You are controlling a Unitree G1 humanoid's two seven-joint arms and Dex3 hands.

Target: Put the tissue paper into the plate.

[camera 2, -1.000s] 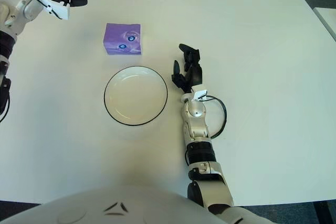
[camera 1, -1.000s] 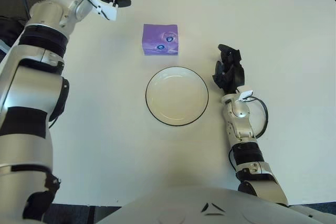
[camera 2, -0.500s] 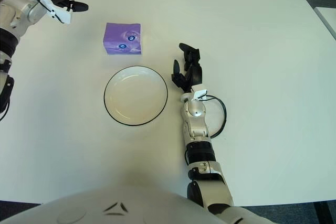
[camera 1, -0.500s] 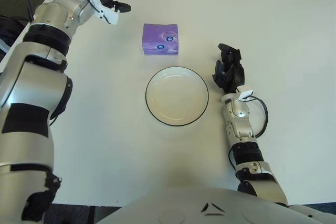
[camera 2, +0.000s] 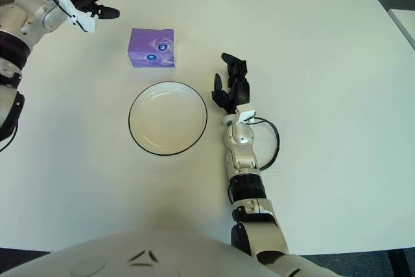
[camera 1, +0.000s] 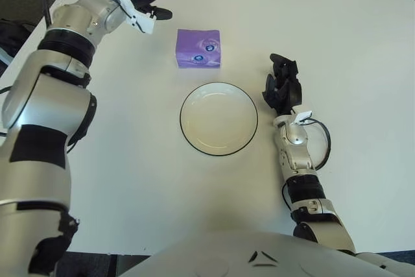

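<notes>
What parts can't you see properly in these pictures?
- Left hand, both views: mostly dark against the floor at the table's far edge, so its grip is unclear.
- Tissue pack: print too small to read.
- Right hand, right of the plate: dark fingers overlap, pose unclear.

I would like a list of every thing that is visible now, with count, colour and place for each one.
tissue pack: one, purple with a small printed pattern, on the table beyond the plate, slightly left of its centre.
plate: one, cream with a dark rim, nothing in it, near the middle of the table.
table: one, white, filling most of the view.
left hand: one, dark fingers on a silver arm, at the far left of the table, left of the tissue pack.
right hand: one, dark, holding nothing, just right of the plate.
</notes>
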